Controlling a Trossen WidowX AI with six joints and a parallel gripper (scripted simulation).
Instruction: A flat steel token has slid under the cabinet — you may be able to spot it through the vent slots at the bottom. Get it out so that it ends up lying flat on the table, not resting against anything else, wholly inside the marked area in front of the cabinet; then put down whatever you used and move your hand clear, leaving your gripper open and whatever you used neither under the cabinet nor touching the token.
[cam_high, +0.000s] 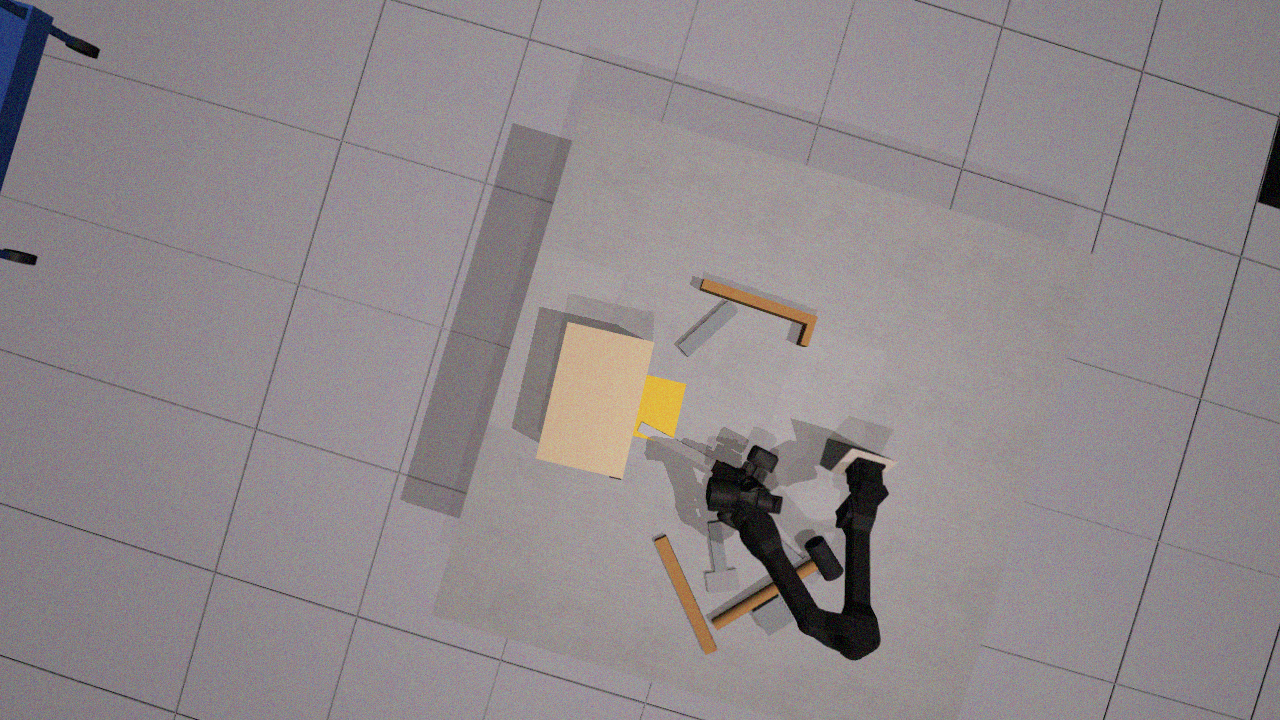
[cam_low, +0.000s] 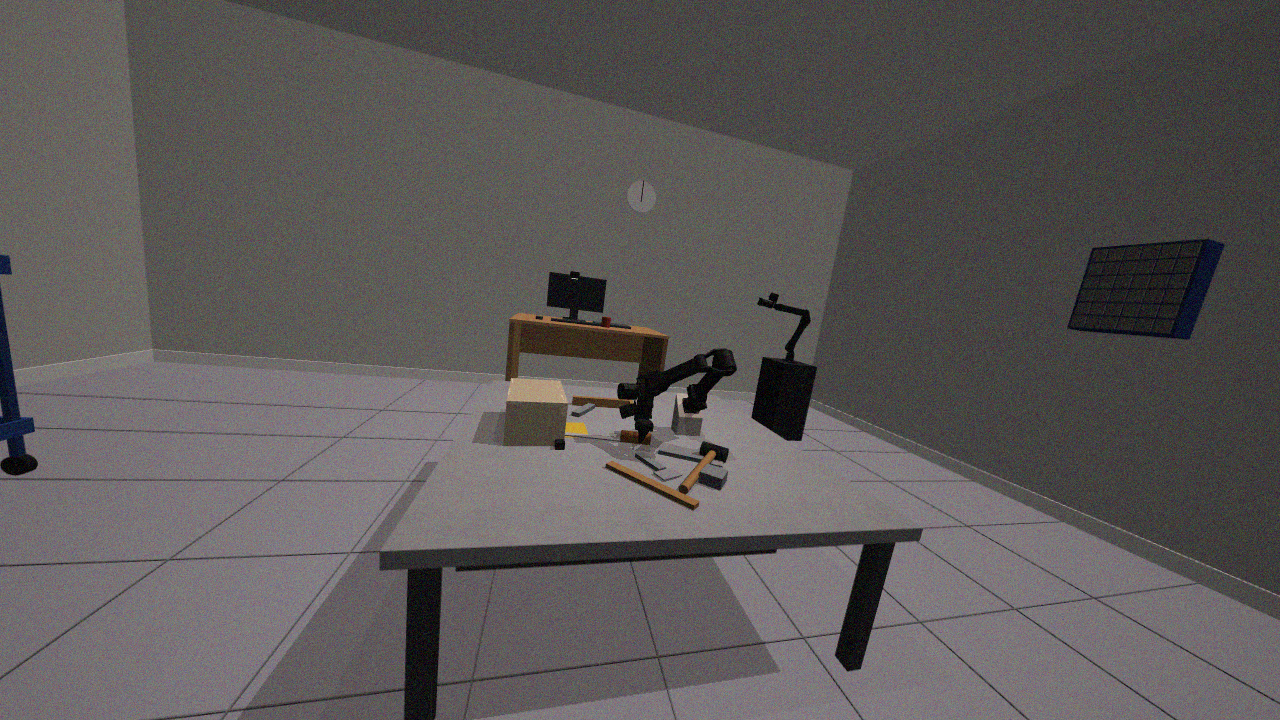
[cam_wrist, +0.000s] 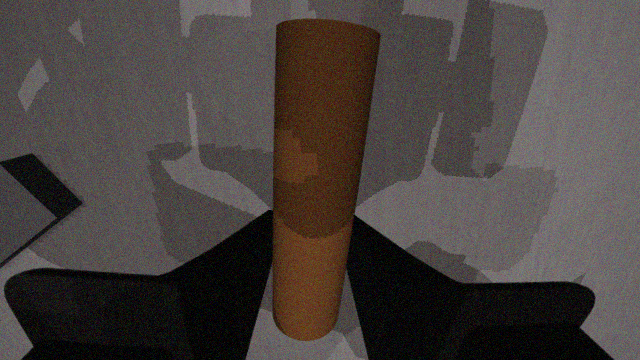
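My gripper is shut on the round wooden handle of a tool with a long thin grey blade. In the top view the hand hides the handle, and the blade points left, its tip over the near corner of the yellow marked area, close to the cabinet's front. The beige cabinet stands at the area's left side. I cannot make out the steel token in any view. Whether the blade touches the table is unclear.
An L-shaped wooden piece and a grey bar lie beyond the area. A wooden strip, a black-headed mallet and a grey T-shaped piece lie on the near side. A small black block is by the cabinet's corner.
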